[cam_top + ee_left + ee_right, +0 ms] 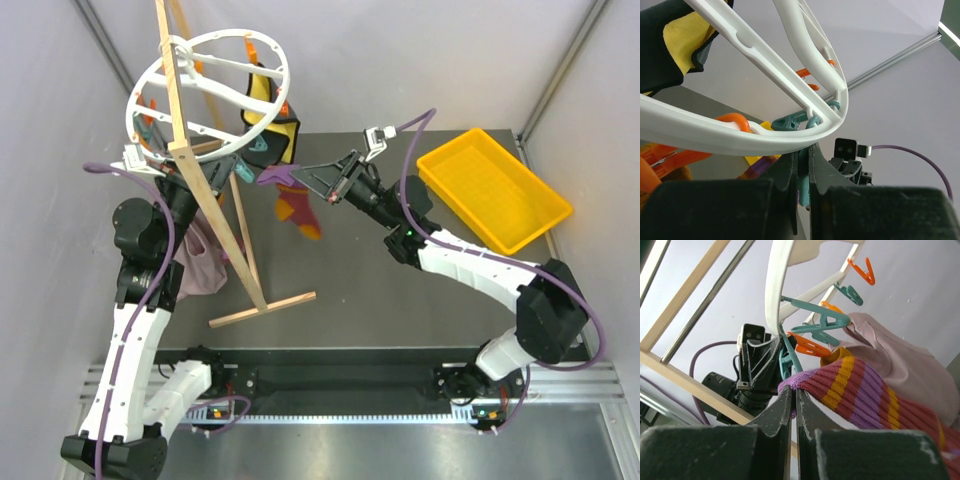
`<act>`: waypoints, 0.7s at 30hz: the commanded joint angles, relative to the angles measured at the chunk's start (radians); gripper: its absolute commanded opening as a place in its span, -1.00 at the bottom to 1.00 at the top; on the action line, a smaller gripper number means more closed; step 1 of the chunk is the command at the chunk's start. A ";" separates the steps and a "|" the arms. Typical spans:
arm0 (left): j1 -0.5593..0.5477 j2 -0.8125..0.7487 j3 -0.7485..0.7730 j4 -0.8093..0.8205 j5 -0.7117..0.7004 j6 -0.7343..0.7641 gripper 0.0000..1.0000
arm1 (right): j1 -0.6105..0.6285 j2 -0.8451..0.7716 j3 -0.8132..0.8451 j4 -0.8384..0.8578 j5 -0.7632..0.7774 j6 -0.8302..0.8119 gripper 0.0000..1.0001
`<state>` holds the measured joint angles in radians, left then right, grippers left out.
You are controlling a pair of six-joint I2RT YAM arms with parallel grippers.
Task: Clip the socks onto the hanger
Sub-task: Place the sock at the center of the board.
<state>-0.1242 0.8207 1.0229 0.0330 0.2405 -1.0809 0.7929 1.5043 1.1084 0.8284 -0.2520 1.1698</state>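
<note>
Your right gripper pinches the sock by its cuff, just below the teal clip your left gripper squeezes at the rim of the hanger.

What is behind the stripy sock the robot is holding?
Behind the striped sock, a pale mauve cloth hangs from the white hanger. The sock covers only part of the cloth, so its lower end can be seen.

The left arm rises with a bent elbow. Its left gripper sits just under the rim of the hanger, jaws nearly together, pinching a teal clip. The right arm stretches toward the hanger, its right gripper clamped on a sock.
</note>
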 commanded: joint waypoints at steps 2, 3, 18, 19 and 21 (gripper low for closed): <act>-0.003 -0.005 -0.006 0.041 0.006 0.056 -1.00 | 0.023 0.000 0.051 0.015 0.007 0.050 -1.00; -0.003 -0.006 -0.007 0.047 0.008 0.062 -1.00 | 0.025 0.000 0.053 0.015 0.010 0.056 -1.00; -0.003 0.006 -0.014 0.061 0.031 0.058 -1.00 | 0.045 0.043 0.100 0.038 0.011 0.094 -1.00; -0.003 0.008 -0.014 0.062 0.031 0.056 -1.00 | 0.043 0.046 0.103 0.038 0.010 0.097 -1.00; -0.003 0.008 -0.014 0.061 0.034 0.056 -1.00 | 0.046 0.051 0.114 0.038 0.010 0.099 -1.00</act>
<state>-0.1242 0.8253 1.0164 0.0513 0.2417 -1.0439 0.8188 1.5490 1.1561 0.8154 -0.2497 1.2583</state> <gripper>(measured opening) 0.078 0.012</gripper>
